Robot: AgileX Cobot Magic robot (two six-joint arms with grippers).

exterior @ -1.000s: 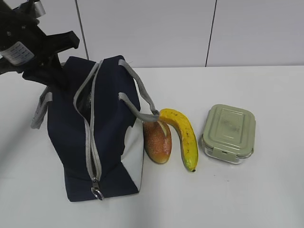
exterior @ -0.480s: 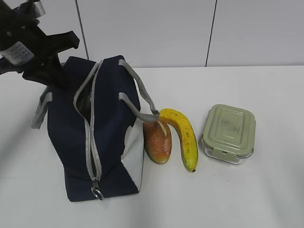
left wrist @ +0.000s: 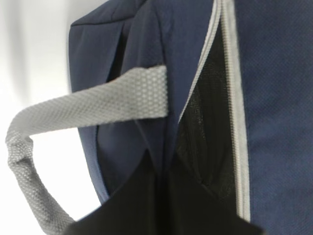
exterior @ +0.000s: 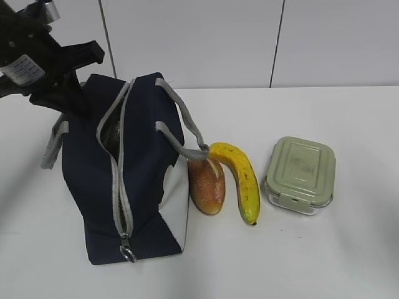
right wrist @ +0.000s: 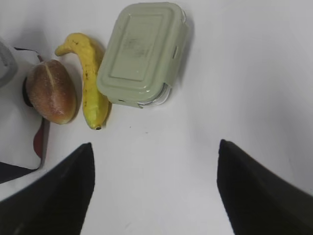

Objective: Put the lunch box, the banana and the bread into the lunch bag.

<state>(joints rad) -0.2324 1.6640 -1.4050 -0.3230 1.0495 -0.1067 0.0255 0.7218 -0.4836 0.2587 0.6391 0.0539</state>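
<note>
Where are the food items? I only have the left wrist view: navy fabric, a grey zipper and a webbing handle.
Observer: All three lie outside, on the white table to the right of the boxy navy-blue fabric lunch bag. Nearest the bag is the oval reddish-brown bread roll, then the curved yellow banana, then the clear lunch box with the sage-green lid.
Operator: Is the right end effector holding anything?
Observer: No, the right end effector is open and empty, over bare table near the lunch box.
Operator: How far is the zipper undone?
Observer: The metal ring pull sits at the bag's near end, and the top gapes open.
</note>
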